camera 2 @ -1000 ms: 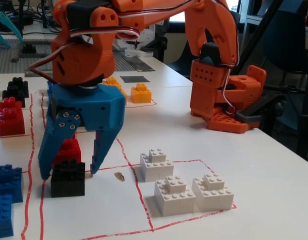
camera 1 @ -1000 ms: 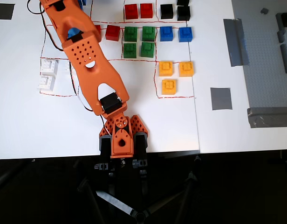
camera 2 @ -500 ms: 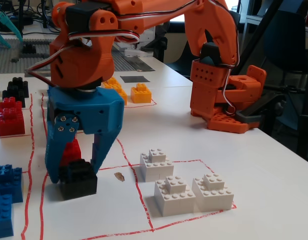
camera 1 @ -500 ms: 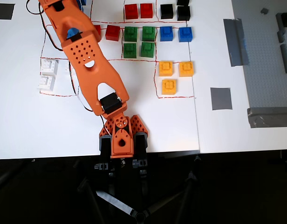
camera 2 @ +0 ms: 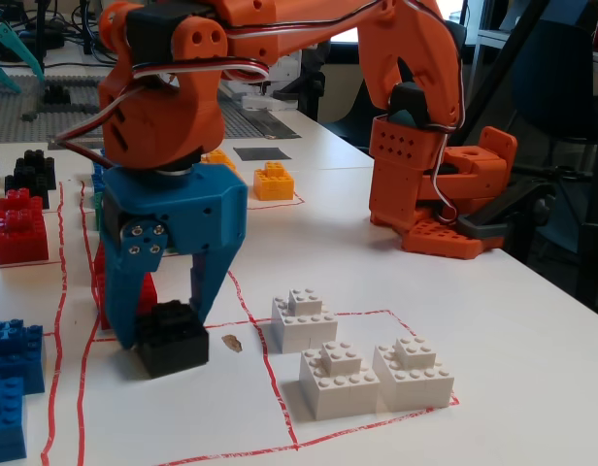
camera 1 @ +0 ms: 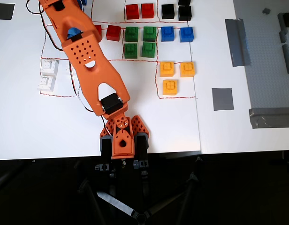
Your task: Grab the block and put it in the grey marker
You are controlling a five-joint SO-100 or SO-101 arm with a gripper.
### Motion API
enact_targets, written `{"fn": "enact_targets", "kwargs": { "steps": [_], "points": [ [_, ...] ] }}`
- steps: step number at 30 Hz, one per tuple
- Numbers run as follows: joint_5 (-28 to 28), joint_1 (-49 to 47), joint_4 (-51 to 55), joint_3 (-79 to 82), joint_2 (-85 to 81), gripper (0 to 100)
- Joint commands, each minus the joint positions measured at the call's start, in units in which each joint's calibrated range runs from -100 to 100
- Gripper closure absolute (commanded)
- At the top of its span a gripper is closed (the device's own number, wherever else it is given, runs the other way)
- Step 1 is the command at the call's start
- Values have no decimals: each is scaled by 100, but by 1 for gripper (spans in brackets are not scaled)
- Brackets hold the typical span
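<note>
In the fixed view my blue gripper [camera 2: 165, 325] points straight down over the white table, with its fingers on either side of the black block [camera 2: 171, 337]. The block rests on the table inside a red-lined cell, and the jaws look closed against its sides. In the overhead view the orange arm [camera 1: 90, 70] covers both the gripper and this block. The grey marker [camera 1: 223, 99] is a dark-grey square patch at the right of the overhead view, beyond the yellow blocks. In the fixed view it lies far behind the gripper [camera 2: 262, 153].
Three white blocks [camera 2: 357, 364] sit just right of the gripper. A red block [camera 2: 115, 291] stands close behind it, and blue blocks [camera 2: 13, 374] lie to the left. Other black [camera 1: 176, 10], red, green and yellow [camera 1: 175, 75] blocks fill cells. Grey tape strips [camera 1: 237, 42] and the arm base [camera 1: 121, 140] also stand here.
</note>
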Motion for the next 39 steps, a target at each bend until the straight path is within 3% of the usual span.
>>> {"fn": "enact_targets", "kwargs": {
  "steps": [1,13,29,39],
  "points": [
    [176,-59,246,-923,-1714,100],
    [620,898,1347,-1495,-2889,100],
    [1587,4292,1600,893,-4365,100],
    [2408,6605,1502,1419,-4141,100]
  ]
}}
